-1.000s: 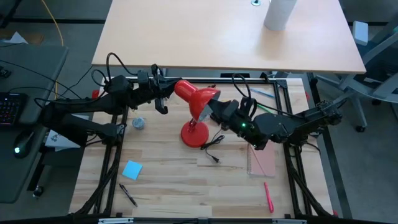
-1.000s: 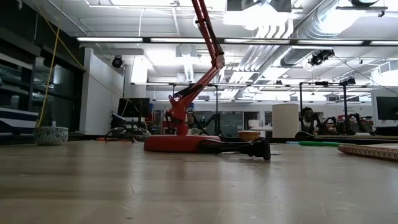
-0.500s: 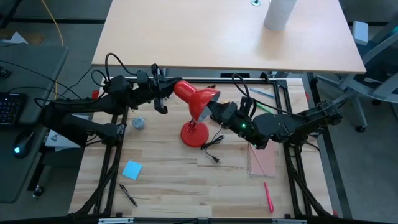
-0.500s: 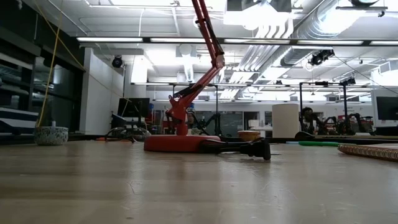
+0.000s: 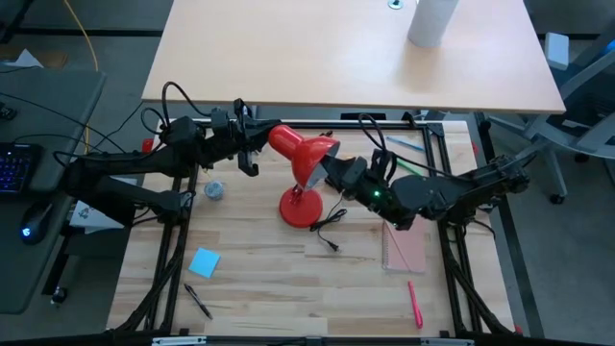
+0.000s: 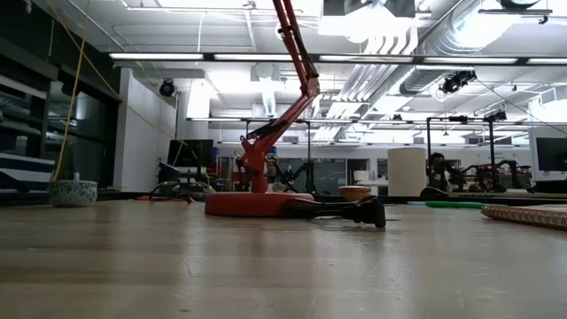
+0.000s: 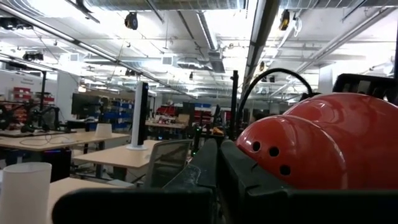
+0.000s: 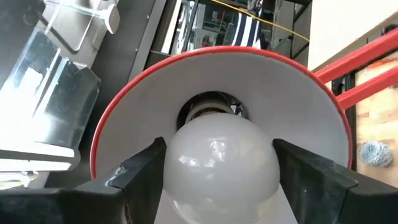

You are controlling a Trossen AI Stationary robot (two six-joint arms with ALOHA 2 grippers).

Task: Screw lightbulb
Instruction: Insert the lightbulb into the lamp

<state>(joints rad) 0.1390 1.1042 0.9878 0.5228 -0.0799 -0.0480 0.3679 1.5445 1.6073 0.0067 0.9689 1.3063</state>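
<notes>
While closed on nothing at the back of the red lamp shade (image 5: 293,146), left gripper (image 5: 252,146) at the back middle of the desk (image 5: 259,288), fingers pressed against the shade's vented dome. Right of it, lightbulb (image 8: 222,160) at the shade's mouth, screw base pointing into the socket, long axis along the shade's. Farther right, right gripper (image 8: 222,171), fingers (image 8: 144,168) pinching the bulb's globe from both sides.

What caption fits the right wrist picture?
Right gripper holds the lightbulb at the red lamp shade's socket.
</notes>
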